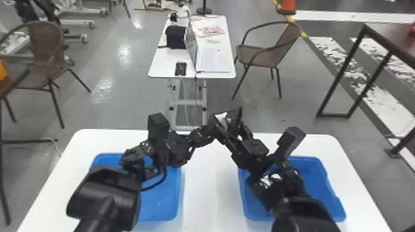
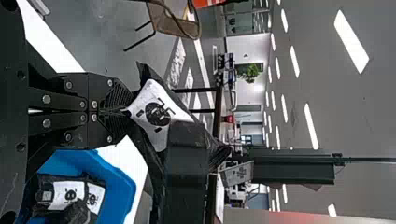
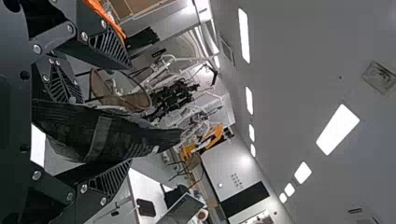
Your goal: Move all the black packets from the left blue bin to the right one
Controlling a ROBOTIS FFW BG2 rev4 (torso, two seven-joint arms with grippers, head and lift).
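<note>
Worktop [image 1: 202, 197], robot facing 12: right blue bin [image 1: 327, 188] at 1 o'clock, several black packets [image 2: 70, 196] in it, labels showing. Left blue bin [image 1: 165, 199] at 11 o'clock, exposed part bare, rest behind the arm, so leftover count unknown. Farther out, 12 o'clock: one packet [image 2: 156, 116] in transit, left pincer [image 2: 125, 110] clamped on it, right pincer [image 3: 130, 113] apart around it. Reads as a handover; transfer well along, this one undelivered.
</note>
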